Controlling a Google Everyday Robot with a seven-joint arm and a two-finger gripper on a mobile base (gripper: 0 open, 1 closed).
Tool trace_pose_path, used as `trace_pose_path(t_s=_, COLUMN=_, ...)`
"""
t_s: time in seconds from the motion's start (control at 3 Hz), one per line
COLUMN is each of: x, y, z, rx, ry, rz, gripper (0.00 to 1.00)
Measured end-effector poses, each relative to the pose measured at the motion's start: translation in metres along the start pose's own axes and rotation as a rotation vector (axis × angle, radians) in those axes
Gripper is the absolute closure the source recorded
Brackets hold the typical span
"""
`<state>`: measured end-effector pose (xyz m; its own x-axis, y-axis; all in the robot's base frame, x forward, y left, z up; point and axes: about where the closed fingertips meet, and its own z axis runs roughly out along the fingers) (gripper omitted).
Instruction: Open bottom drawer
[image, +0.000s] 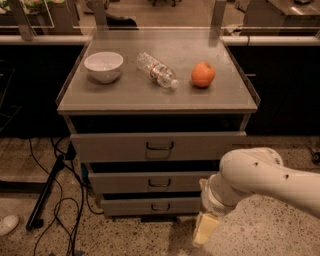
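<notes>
Grey bottom drawer (152, 206), cream end effector (205, 230) by its lower-R corner, white bowl (103, 65), orange fruit (203, 74)

Arm: smooth white rounded-shell robot arm (270, 180); enters from the right edge, lower right of the frame; runs leftward, sloping slightly up, then bending down.
Wrist: ribbed white cylindrical wrist joint (218, 198); at the arm's left end, lower centre-right; bent downward.
Gripper: pale cream two-finger gripper (205, 230); hangs straight below the wrist, tip pointing down and a little left, close to the bottom edge of the frame.
</notes>
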<state>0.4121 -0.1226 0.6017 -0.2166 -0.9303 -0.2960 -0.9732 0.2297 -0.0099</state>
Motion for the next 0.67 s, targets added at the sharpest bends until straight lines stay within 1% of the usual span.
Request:
trace_pose_path(t_s=0.33, x=0.0007, y=-0.0011, z=0.0407, rx=-0.039, ry=-0.005, rz=0.000, gripper=0.00)
trace_pose_path(t_s=0.67, x=0.0007, y=-0.0010, z=0.0408, rx=-0.039, ry=-0.005, rz=0.000, gripper=0.00)
